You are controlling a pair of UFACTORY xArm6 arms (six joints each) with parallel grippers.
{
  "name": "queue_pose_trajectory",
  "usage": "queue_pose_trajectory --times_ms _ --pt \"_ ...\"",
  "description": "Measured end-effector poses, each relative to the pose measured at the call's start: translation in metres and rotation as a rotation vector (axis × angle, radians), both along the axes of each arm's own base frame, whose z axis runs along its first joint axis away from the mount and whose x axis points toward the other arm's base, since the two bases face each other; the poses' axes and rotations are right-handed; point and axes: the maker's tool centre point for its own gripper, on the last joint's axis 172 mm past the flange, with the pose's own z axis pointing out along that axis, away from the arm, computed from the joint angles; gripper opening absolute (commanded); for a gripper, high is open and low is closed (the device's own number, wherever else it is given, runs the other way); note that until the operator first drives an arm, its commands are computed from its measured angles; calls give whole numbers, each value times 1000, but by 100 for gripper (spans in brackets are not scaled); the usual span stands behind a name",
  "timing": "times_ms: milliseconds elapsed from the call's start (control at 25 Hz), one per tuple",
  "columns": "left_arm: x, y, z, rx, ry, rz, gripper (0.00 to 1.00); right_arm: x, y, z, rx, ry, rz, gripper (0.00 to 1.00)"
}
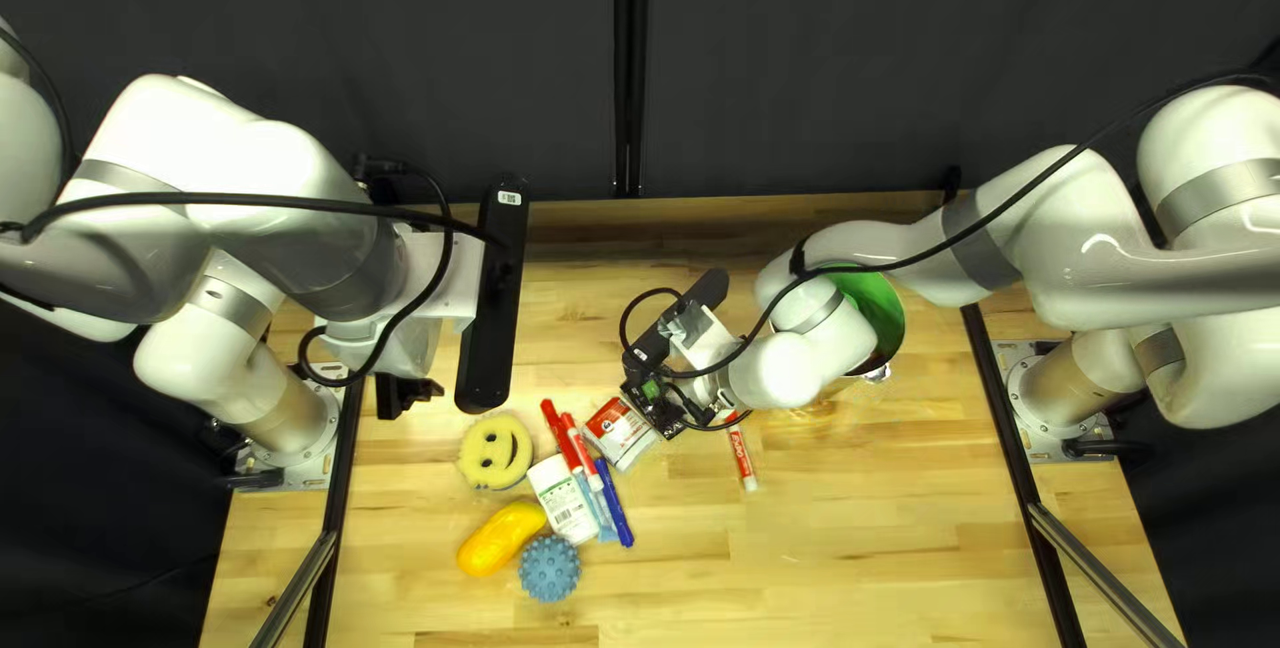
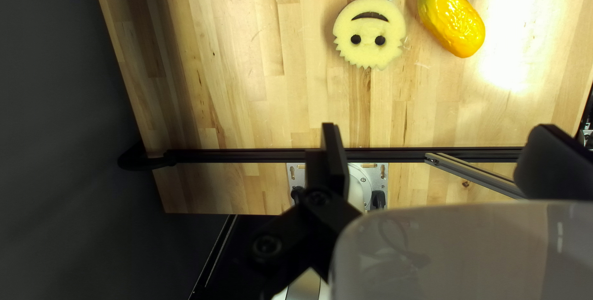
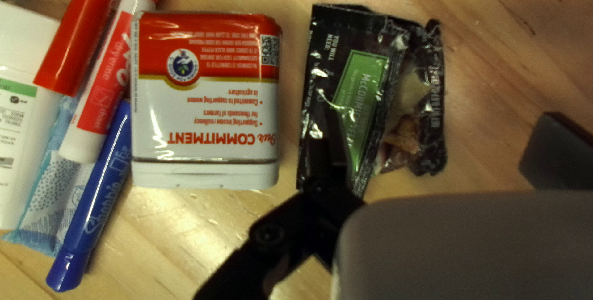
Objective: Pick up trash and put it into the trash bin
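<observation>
Our right tool [image 1: 694, 398] is wide, holding nothing, over the crumpled black plastic packet with a green label [image 3: 361, 99]. One finger overlaps the packet in the right wrist view (we cannot tell whether they touch), and the other stands apart from it. The packet lies on the pale wooden bench [image 1: 867, 515], just beside the red-and-white spice tin [image 3: 207, 99]. On the tin's other side lie a blue marker [image 3: 96, 213], a red-and-white marker [image 3: 102, 84] and a pale blue patterned wrapper [image 3: 46, 195]. The round bin with a green inside [image 1: 882, 306] stands partly hidden by our right arm. Our left tool [image 1: 404, 394] is also wide, near the yellow smiling sponge [image 1: 495, 451].
</observation>
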Motion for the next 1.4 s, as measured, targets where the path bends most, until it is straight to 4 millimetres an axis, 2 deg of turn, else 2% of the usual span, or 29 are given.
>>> queue_pose_trajectory --times_ms 320,480,720,1040,1120,1160,1200,1240,1400 --pt "0 0 0 0 0 0 100 0 -4 -4 5 -6 -14 98" --pt "0 0 0 0 0 0 100 0 -6 -6 8 -5 -15 88" --pt "0 0 0 0 0 0 100 3 -5 -9 12 3 -4 90" --pt "0 0 0 0 0 0 100 7 -5 -14 19 20 14 85" --pt "0 0 0 0 0 0 100 8 -6 -14 21 23 16 71" --pt "0 0 0 0 0 0 100 8 -6 -14 22 24 17 42" --pt "0 0 0 0 0 0 100 8 -6 -15 22 26 17 42" --pt "0 0 0 0 0 0 100 8 -6 -15 23 27 17 7" --pt "0 0 0 0 0 0 100 10 -7 -17 27 30 16 5"
